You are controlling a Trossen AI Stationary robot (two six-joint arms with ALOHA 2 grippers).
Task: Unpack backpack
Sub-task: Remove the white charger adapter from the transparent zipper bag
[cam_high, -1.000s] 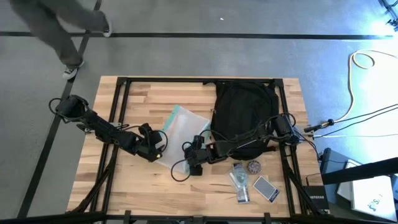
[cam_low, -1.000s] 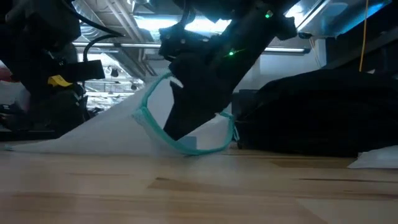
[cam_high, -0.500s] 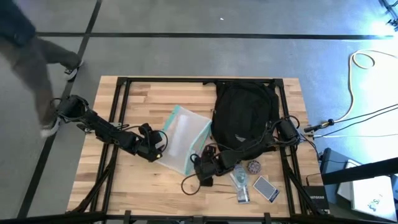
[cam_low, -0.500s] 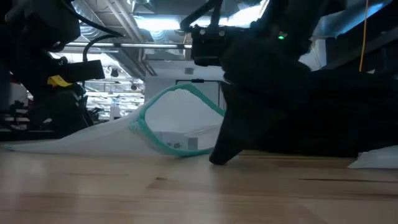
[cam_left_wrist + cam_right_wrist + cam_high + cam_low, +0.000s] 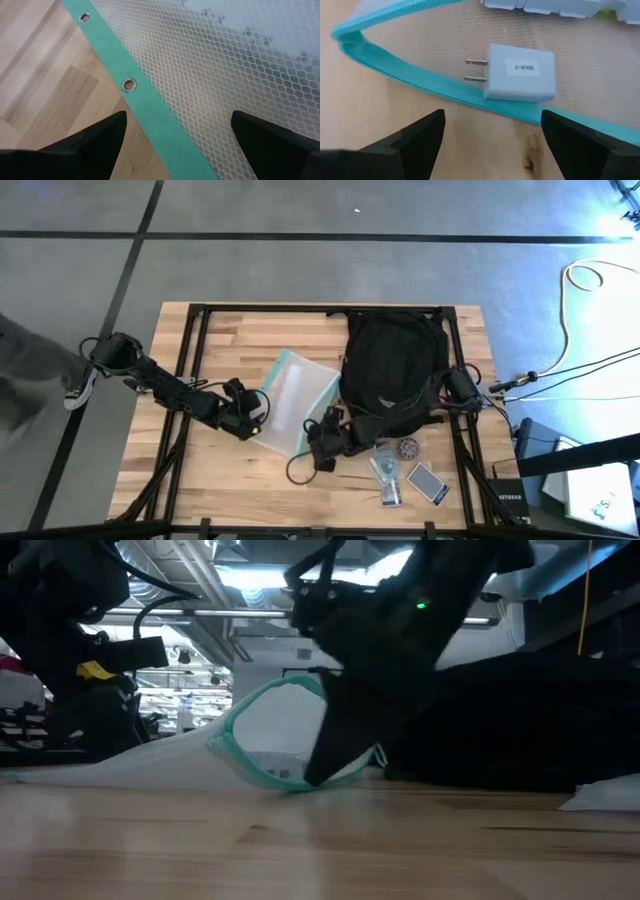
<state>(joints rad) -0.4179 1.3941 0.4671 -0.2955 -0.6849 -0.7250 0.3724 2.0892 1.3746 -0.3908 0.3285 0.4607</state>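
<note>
beside backpack (image 5: 392,365), right claw (image 5: 322,442) open

Left tool (image 5: 175,135) and right tool (image 5: 490,132) hang low (both spread wide).

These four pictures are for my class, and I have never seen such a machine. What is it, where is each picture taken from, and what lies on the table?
Two dark robot arms work at a wooden table. One picture looks straight down, one looks level across the table top, and two come from cameras on the wrists. A black backpack lies beside a clear teal-edged pouch. The left gripper stands open over the pouch's edge; the right gripper is open before a white plug block inside the pouch. Neither holds anything. Small items lie near the backpack.
</note>
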